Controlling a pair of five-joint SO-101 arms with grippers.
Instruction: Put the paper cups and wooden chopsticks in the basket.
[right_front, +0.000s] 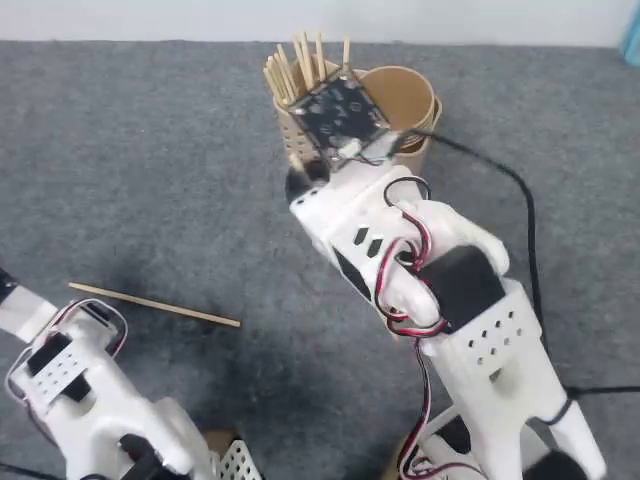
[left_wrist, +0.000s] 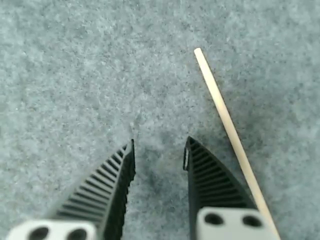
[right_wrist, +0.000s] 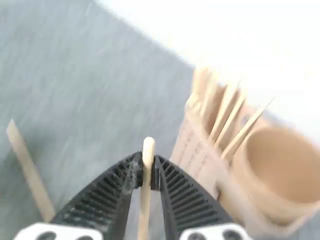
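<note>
My right gripper (right_wrist: 148, 160) is shut on a wooden chopstick (right_wrist: 148, 146), held close beside the perforated beige basket (right_wrist: 192, 145). Several chopsticks (right_wrist: 227, 117) stand in the basket, and a brown paper cup (right_wrist: 280, 175) sits in it. From above, the right arm (right_front: 400, 260) stretches to the basket (right_front: 295, 140) and cup (right_front: 405, 95) at the table's far middle. One loose chopstick (right_front: 150, 303) lies flat on the grey carpet at the near left. My left gripper (left_wrist: 160, 142) hovers open over the carpet with that chopstick (left_wrist: 225, 125) just outside one finger.
The left arm (right_front: 70, 370) sits at the near left corner. A black cable (right_front: 520, 200) runs across the carpet at the right. A small perforated white piece (right_front: 235, 460) stands at the front edge. A white wall borders the far side.
</note>
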